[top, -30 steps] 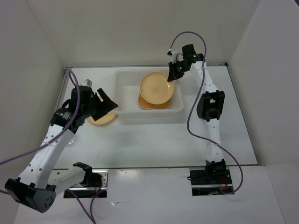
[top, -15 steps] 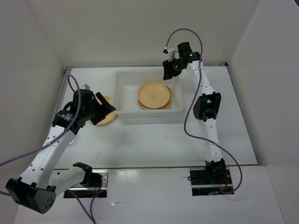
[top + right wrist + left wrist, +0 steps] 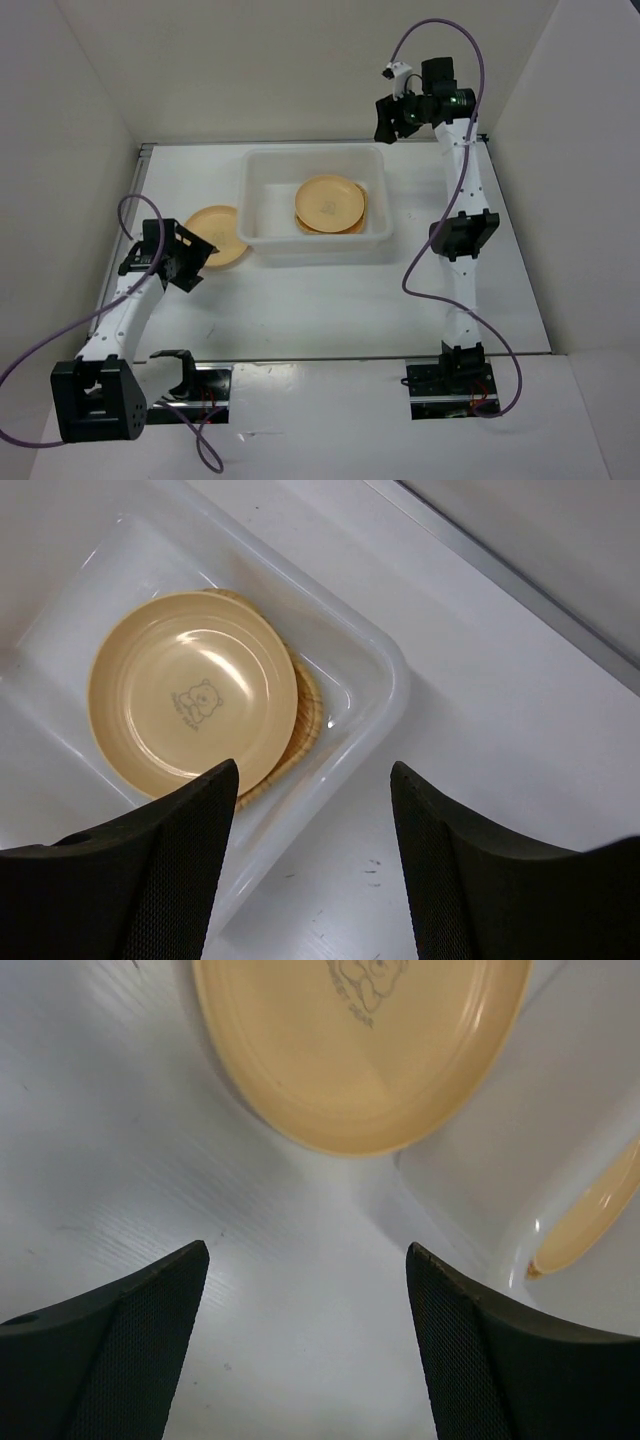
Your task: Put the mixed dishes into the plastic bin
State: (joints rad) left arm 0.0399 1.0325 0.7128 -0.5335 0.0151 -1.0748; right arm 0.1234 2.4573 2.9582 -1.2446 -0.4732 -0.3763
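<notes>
The left tool [image 3: 305,1260] hangs with its jaws spread wide and nothing between them, low over the worktop [image 3: 300,300] and pointed at the loose round plate [image 3: 360,1050], which lies flat just beside the left wall of the bin [image 3: 500,1190]; whether its edge touches that wall cannot be told. The right tool [image 3: 310,780], also spread and empty, hovers high above the bin's far right corner. Inside the bin another round plate [image 3: 190,695] rests on the woven plate [image 3: 305,715]; no cups show in any view. The risk lies in the pickup: the loose plate's rim is shallow, so a finger may skid off it or shove it against the bin, and a thin grip could let the plate slip or catch the bin's rim while crossing.
</notes>
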